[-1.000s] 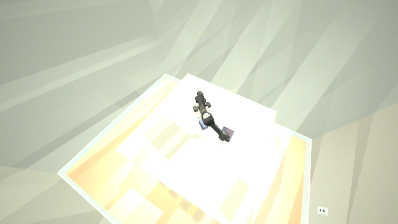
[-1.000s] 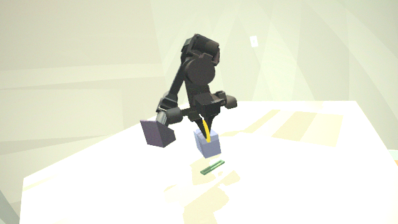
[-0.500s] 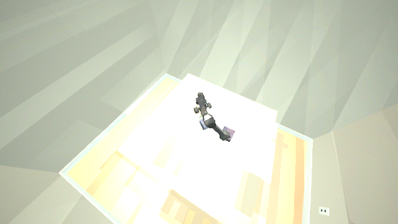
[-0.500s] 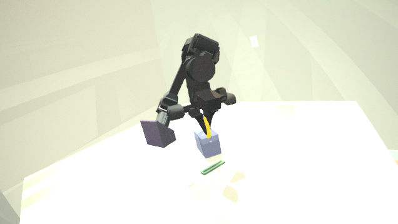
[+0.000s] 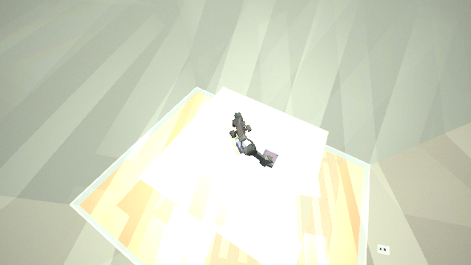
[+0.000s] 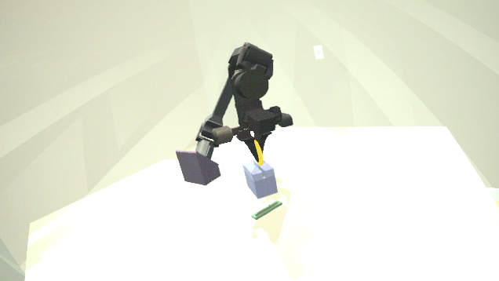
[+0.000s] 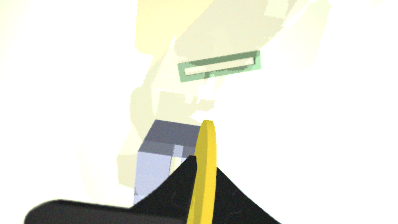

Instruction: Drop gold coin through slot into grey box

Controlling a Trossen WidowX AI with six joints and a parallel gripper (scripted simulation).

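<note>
Pincer [image 5: 241, 135] [image 6: 259, 158] [image 7: 197, 163] closed on the gold coin [image 6: 259, 153] [image 7: 205, 172], one finger to each side of it.

Exterior view: I have the coin upright, on edge, its lower rim at the lid of the grey-blue box [image 5: 240, 146] [image 6: 262, 185] [image 7: 152, 172]. Touching or just above, I can't tell. Box sits closer to the far edge of the counter [image 5: 281, 118] [image 6: 373, 176] [image 7: 325, 150] than the green holder [image 6: 256, 215] [image 7: 182, 72] does. Purple base [image 5: 267, 151] [image 6: 190, 169] lies nearer the counter's left corner than the box.

Wrist view: coin seen nearly edge-on, all of it below the holder in the picture. Slot [image 7: 176, 162] shows in the lid, left of the coin in the picture, partly behind a finger. Holder lies apart from the box, its groove bare.

Top view: arm reaches from the base toward the counter's uppermost corner. Base is nearer the right-hand edge than the box. Coin hidden from me here; fingertips too.
</note>
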